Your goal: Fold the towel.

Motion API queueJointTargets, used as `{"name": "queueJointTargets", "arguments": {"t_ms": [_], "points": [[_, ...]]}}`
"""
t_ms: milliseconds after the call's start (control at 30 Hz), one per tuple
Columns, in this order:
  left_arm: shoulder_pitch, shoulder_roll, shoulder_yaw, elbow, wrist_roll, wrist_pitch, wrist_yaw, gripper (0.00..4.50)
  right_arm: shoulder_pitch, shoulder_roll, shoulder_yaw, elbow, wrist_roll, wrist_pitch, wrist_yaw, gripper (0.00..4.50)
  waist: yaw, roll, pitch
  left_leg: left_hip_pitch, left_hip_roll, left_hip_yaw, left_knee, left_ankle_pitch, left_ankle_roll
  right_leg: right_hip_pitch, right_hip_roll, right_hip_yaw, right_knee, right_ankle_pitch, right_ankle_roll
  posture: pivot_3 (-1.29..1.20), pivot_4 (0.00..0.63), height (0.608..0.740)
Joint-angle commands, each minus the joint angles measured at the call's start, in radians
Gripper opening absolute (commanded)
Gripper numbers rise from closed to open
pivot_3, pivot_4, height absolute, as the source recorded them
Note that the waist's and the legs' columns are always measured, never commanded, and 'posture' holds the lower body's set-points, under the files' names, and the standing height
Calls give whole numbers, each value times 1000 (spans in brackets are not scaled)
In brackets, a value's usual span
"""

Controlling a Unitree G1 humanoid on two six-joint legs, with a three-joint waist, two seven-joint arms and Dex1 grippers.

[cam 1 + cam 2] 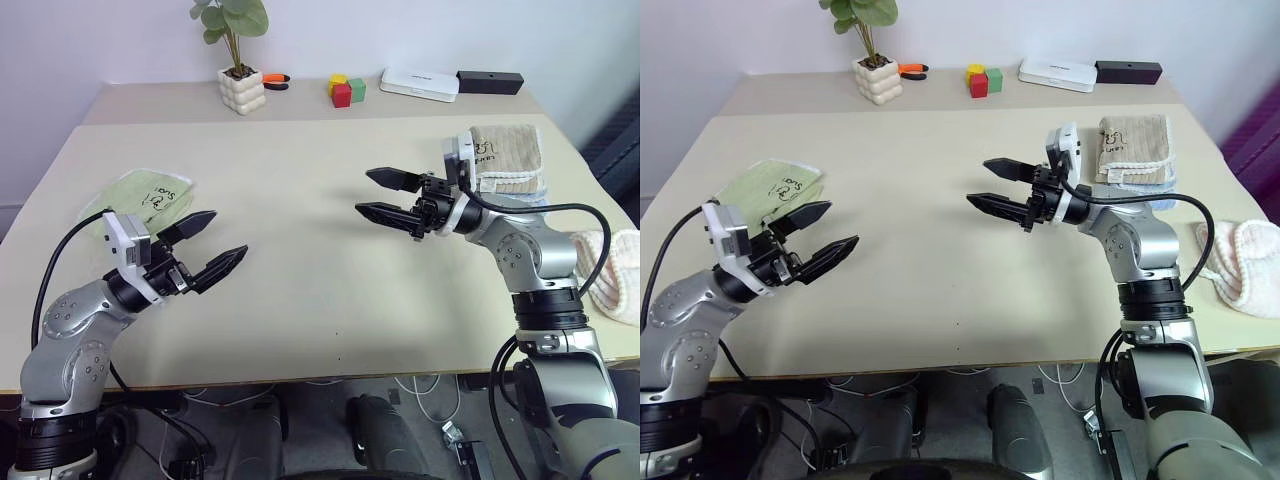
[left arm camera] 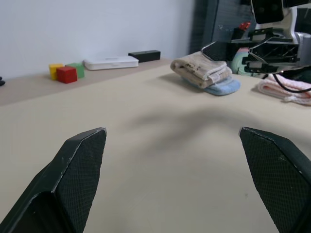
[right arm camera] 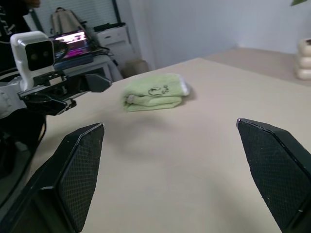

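Pale walls stand behind a wide beige worktop (image 1: 300, 250), and both robot arms hang over it with nothing in them.

The towel (image 1: 505, 150) is tan, with black scribble on it. It already looks folded into a neat, thick pad. It sits on top of a light blue towel (image 2: 221, 87) at the far right of the worktop. So the folding seems to be done, or nearly done. Maybe it only needs a last tidy, but that is hard to tell from here.

The right end effector (image 1: 388, 196) is released, with its two black fingers spread wide. It points sideways toward the middle of the worktop. The towel lies just behind it, near its wrist, and the fingers point away from the towel. They do not touch it.

The left end effector (image 1: 212, 246) is released too, fingers spread wide. The towel is well apart from it, far ahead across the bare worktop. A folded light green towel (image 3: 154, 91) lies near this end effector, just behind it.
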Motion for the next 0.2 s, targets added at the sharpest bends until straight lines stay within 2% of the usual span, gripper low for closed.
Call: {"name": "queueJointTargets", "arguments": {"t_ms": [33,200], "points": [[11,-7,11,-35,-8,-17,7,4500,-23,-6,-19,-45,8,-3,-5,4442,0,0,0,0,0,0,0,0,0,0,0,0,0,0,0,0,150,740],[54,-1,11,-73,-11,-6,10,4500,-5,18,-12,-46,10,-7,-11,4442,0,0,0,0,0,0,0,0,0,0,0,0,0,0,0,0,150,740]]}}
